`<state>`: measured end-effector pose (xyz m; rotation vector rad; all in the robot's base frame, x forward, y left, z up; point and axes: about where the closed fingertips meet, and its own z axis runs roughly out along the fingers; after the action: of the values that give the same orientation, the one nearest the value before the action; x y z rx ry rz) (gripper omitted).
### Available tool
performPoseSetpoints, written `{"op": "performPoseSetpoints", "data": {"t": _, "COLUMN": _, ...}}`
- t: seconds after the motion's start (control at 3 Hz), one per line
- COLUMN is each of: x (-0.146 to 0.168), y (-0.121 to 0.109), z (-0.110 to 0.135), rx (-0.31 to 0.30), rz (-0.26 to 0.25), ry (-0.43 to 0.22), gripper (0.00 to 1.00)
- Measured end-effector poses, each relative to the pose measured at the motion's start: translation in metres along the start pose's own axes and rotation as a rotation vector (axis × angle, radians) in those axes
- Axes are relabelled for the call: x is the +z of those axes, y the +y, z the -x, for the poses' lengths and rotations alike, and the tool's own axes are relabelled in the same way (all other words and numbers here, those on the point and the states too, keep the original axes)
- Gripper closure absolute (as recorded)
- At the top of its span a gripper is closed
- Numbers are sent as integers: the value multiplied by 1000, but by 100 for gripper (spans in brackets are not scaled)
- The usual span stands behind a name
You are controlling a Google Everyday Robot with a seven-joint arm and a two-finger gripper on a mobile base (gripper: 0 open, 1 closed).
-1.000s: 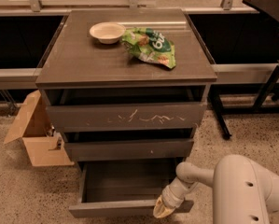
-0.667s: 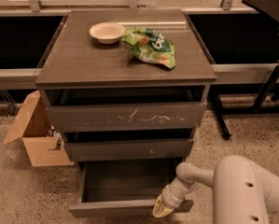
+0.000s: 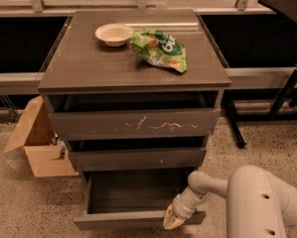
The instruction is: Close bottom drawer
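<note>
**Bowl and snack bag share a dark wooden desk [image 3: 88,66] on a speckled stone floor [image 3: 24,207]**

A pale, round bowl [image 3: 113,34] sits toward the back of the desk top, left of centre. A crumpled green snack bag [image 3: 159,48] lies just beside it on the right, nearer the middle. On the floor, an open cardboard box [image 3: 36,145] stands close against the desk's left side as seen here. The robot's end effector [image 3: 172,221] is low at the desk's front right, at the front panel of the pulled-out bottom drawer [image 3: 118,222].
</note>
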<state>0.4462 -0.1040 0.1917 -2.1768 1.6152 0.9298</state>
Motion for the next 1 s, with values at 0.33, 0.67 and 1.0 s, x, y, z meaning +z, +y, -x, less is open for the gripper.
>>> {"op": "performPoseSetpoints", "data": {"t": 0.33, "x": -2, "y": -8, "z": -1, "rx": -15, "rz": -25, "ry": -6, "gripper": 0}}
{"op": "performPoseSetpoints", "data": {"t": 0.67, "x": -6, "y": -21, "z": -1, "rx": -39, "rz": -55, "ry": -16, "gripper": 0}}
{"op": "performPoseSetpoints", "data": {"t": 1.0, "x": -9, "y": -33, "z": 0, "rx": -55, "rz": -73, "ry": -21, "gripper": 0}}
